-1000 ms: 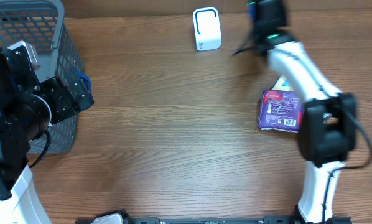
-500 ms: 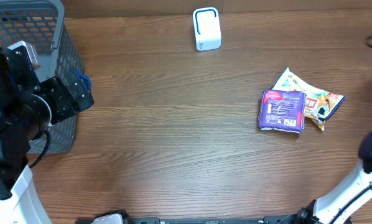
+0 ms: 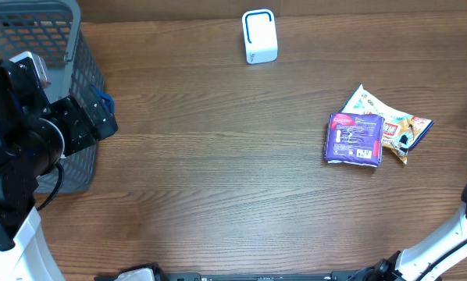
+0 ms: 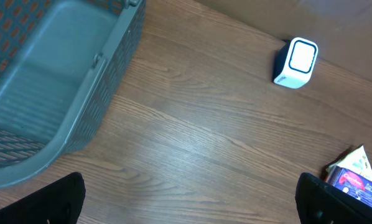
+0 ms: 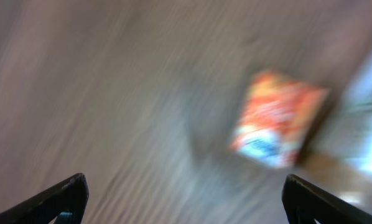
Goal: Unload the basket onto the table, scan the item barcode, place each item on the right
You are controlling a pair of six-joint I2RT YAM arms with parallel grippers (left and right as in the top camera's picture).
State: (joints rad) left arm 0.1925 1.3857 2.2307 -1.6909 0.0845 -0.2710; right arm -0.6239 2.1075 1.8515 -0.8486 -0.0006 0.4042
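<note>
Wooden table (image 3: pixel 218 156) bears at least three packets (image 3: pixel 353 139) (image 3: pixel 405 125), one scanner (image 3: pixel 259 36), one basket (image 3: pixel 81 55); both end effectors (image 4: pixel 189 202) (image 5: pixel 186 202) apparently spread wide.

The right wrist view is blurred throughout: an orange-red shape (image 5: pixel 276 118) shows only as a smear over streaked wood, with no print readable. The right gripper (image 5: pixel 186 199) appears only as two dark fingertips cut off at the bottom corners, set wide apart. In the overhead view the right arm (image 3: pixel 444 242) lies mostly outside the right edge. The grey basket (image 3: pixel 81 70) is cropped at the top left and partly covered by the left arm (image 3: pixel 15 156). The purple packet (image 3: pixel 354 139) overlaps the snack bag (image 3: pixel 401 129), and its label is too small to read
</note>
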